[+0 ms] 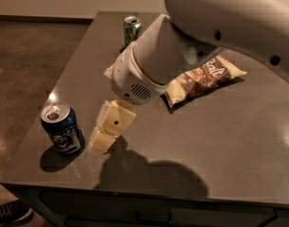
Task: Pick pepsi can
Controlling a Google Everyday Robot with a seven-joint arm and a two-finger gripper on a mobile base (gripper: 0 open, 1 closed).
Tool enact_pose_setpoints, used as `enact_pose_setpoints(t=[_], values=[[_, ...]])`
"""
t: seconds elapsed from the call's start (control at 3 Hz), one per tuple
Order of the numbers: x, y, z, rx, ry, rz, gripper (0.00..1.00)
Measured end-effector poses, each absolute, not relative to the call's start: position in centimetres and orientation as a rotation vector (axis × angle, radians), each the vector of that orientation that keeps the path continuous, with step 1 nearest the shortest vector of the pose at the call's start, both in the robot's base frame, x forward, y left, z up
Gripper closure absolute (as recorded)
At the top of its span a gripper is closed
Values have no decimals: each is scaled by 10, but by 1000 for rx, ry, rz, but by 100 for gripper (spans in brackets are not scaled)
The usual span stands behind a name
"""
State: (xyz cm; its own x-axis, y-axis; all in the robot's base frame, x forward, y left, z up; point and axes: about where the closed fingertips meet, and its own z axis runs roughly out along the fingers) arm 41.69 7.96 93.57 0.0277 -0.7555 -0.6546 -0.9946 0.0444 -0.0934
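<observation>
The pepsi can [62,128] stands upright near the front left corner of the dark table [191,150]. It is dark blue with a silver top and a round white-and-red logo. My gripper [103,135] hangs from the big white arm just to the right of the can, a small gap away, well above the table. The can stands free on the table.
A green can [131,30] stands at the back of the table. A brown-and-yellow snack bag [206,79] lies right of centre, partly behind my arm. The table's left and front edges are close to the pepsi can. A shoe [10,213] shows on the floor below.
</observation>
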Motion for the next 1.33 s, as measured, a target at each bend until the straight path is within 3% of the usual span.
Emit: enact_pose_setpoints(t=[1.0, 1.33], values=[[408, 169, 913, -1864, 1631, 590, 0], [413, 179, 909, -1877, 1625, 593, 16]])
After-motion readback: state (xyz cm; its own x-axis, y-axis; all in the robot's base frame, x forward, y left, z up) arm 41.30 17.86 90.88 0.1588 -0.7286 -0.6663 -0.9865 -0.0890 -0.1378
